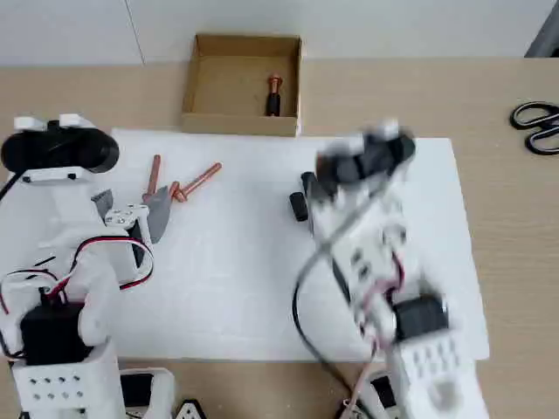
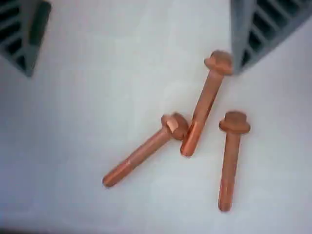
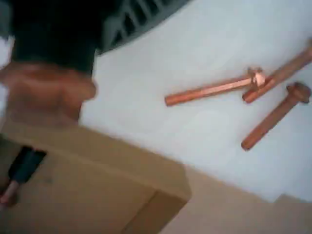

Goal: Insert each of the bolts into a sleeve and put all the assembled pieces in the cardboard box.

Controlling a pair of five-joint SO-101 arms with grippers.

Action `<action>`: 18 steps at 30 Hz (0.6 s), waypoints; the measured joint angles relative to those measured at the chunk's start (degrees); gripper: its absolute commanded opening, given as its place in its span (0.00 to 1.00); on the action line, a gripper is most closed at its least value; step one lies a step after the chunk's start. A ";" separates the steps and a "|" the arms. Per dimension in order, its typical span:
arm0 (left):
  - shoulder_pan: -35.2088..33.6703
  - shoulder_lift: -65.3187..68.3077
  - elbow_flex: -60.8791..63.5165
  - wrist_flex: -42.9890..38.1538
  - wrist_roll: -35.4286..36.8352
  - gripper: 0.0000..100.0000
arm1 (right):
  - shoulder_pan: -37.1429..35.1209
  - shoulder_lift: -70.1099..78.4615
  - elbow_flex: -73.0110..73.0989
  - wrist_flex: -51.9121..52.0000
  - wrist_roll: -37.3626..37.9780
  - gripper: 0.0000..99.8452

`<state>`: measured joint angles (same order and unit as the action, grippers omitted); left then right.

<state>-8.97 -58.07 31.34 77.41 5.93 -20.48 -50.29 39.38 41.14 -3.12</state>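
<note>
High view over one white mat (image 1: 262,288) that cushions the work. At its far edge sits one cardboard box (image 1: 240,124), already holding one finished piece (image 1: 273,94). The left gripper (image 2: 134,63) hangs released, fingers spread wide above three loose bolts (image 2: 206,97), probably so it can pick one. The right gripper (image 3: 53,58) appears clenched on one sleeved bolt (image 3: 48,92) beside the box's corner, likely for dropping it in.
</note>
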 measured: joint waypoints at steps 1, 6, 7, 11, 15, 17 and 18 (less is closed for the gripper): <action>-0.26 0.00 0.70 0.00 -0.26 0.25 | 0.09 5.80 -5.01 -0.88 0.00 0.00; -0.53 0.00 4.22 0.00 -0.26 0.25 | 0.09 33.32 -26.46 -5.89 0.00 0.00; -0.53 0.00 4.57 0.00 -0.26 0.25 | 0.18 38.42 -30.24 -7.74 0.00 0.00; -0.53 0.00 5.10 0.00 -0.26 0.25 | 0.09 56.70 -43.08 -16.88 0.00 0.00; -0.53 0.00 5.10 2.29 -0.26 0.25 | 0.09 71.30 -52.40 -26.64 0.00 0.00; -0.53 0.00 5.10 3.52 -0.26 0.25 | -0.09 77.45 -56.70 -29.80 0.00 0.00; -0.53 0.00 5.10 4.13 -0.26 0.25 | -0.44 80.18 -58.81 -30.95 0.00 0.00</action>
<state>-9.49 -58.07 36.44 81.54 5.67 -20.92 29.89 -19.43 10.20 -3.12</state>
